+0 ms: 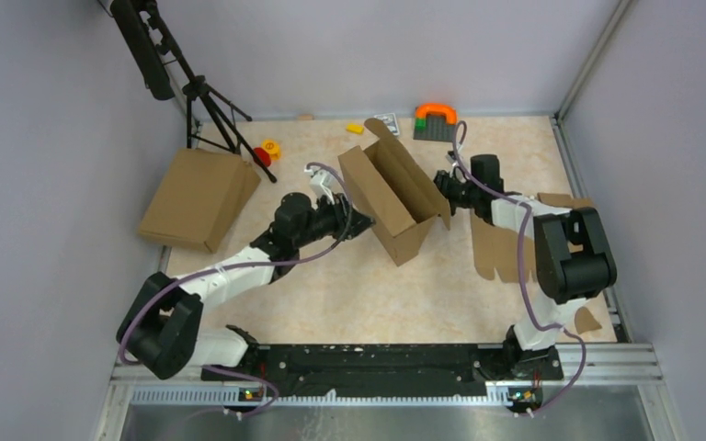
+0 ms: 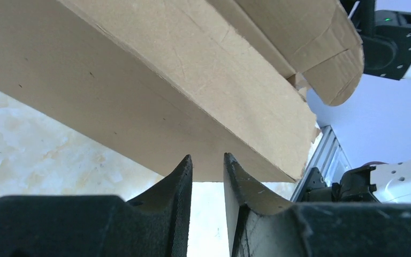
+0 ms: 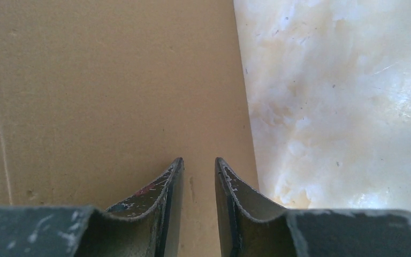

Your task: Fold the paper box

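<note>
While both arms are flanking the cardboard, left side: the left gripper (image 2: 207,156) is showing only a narrow slit between its jaws, gripping nothing, and is pointing at the outer wall of the paper box (image 1: 395,197) from the box's 8 o'clock side.
Right side: the right gripper (image 3: 199,159) is also standing narrowly parted with nothing between its jaws. It is hovering against a flat brown panel at the box's 2 o'clock side, and I cannot tell whether the tips are touching it.
Box position: the paper box is sitting near the middle of the table (image 1: 349,294), a little toward 12 o'clock, tipped and running from 11 to 5 o'clock.
Done: the long walls are standing up and forming an open trough.
Left to do: a rounded flap (image 1: 381,129) is sticking up at the 12 o'clock end and the top is gaping. Closing the lid and tucking the tabs are, I judge, what is remaining, so the task is looking roughly half done.
Surface: pale marbled tabletop is lying under everything.
Neighbours: a shut brown box (image 1: 200,197) is lying at 9 o'clock, a flat cardboard blank (image 1: 496,243) at 3 o'clock, and an orange toy piece (image 1: 435,119) at 12 o'clock.
Room: lilac-grey walls are enclosing three sides, a black tripod (image 1: 207,101) is standing at 11 o'clock, and a metal rail (image 1: 377,390) is running along 6 o'clock.
</note>
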Robot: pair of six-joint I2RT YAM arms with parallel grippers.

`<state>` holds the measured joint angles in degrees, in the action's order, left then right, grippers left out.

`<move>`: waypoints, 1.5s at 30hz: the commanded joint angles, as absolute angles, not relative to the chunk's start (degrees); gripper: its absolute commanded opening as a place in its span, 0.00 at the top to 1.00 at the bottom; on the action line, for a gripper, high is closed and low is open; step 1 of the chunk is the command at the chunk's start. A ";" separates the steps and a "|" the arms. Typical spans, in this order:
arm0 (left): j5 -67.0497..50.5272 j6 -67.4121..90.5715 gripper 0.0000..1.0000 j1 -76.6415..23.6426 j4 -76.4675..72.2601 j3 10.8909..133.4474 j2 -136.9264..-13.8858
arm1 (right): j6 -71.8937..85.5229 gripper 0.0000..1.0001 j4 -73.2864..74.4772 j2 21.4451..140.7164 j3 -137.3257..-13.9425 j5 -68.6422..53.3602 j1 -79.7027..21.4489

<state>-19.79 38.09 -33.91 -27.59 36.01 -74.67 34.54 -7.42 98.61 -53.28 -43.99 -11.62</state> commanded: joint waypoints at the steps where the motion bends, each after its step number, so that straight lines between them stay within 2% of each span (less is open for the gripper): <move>1: -21.60 36.49 0.71 -33.93 -23.22 39.90 -77.61 | 33.90 0.72 -7.45 94.72 -55.18 -44.13 -11.47; 18: -25.91 38.45 0.73 -34.12 -26.93 42.01 -80.85 | 27.25 0.72 4.21 85.91 -56.74 -35.35 -21.17; 24: -24.24 36.96 0.69 -34.06 -22.10 40.52 -76.60 | 26.82 0.73 4.13 83.60 -54.15 -35.11 -21.18; 32: -21.90 39.03 0.53 -33.93 -19.43 36.53 -68.70 | 26.94 0.72 2.59 81.39 -51.49 -34.47 -21.10; 35: -23.28 40.47 0.33 -33.93 -19.76 36.76 -67.69 | 27.32 0.72 1.78 81.97 -51.42 -34.92 -21.09; 38: -24.20 41.18 0.24 -33.97 -18.89 38.85 -69.34 | 27.71 0.72 0.93 82.46 -51.56 -35.37 -21.09; 45: -23.49 43.35 0.22 -33.95 -16.54 43.49 -75.48 | 27.81 0.73 0.74 82.64 -51.88 -35.87 -21.09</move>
<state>-23.51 41.25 -33.95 -15.68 40.29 -73.08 27.68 3.40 82.87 -51.37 -34.68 -20.51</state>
